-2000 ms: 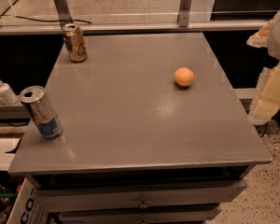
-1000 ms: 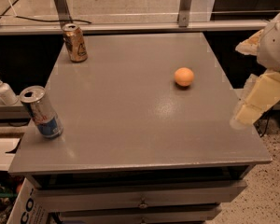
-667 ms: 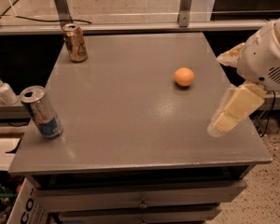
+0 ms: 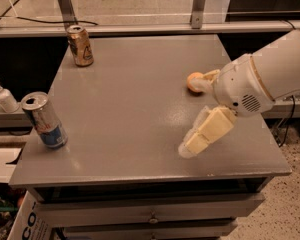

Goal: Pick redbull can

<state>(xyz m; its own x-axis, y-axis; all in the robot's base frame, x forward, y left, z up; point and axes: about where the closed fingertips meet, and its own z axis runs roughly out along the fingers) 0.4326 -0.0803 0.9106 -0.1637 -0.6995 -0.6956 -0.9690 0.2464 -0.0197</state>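
The redbull can [image 4: 44, 120], slim and silver with a blue lower part, stands upright at the left front edge of the grey table [image 4: 130, 104]. My gripper [image 4: 190, 116] reaches in from the right over the table's right half, far from the can. Its cream fingers [image 4: 206, 132] are spread apart and hold nothing. The lower finger points down-left toward the table top. The upper finger lies next to an orange ball.
A shorter gold-brown can [image 4: 80, 45] stands at the back left of the table. An orange ball [image 4: 191, 80] lies at the right, partly hidden by my gripper. A white pump bottle [image 4: 3, 96] stands on a ledge to the left. Drawers sit below the table front.
My arm has swung in from the right edge and moved left and forward over the table, now covering part of the orange ball. The cans have not moved.
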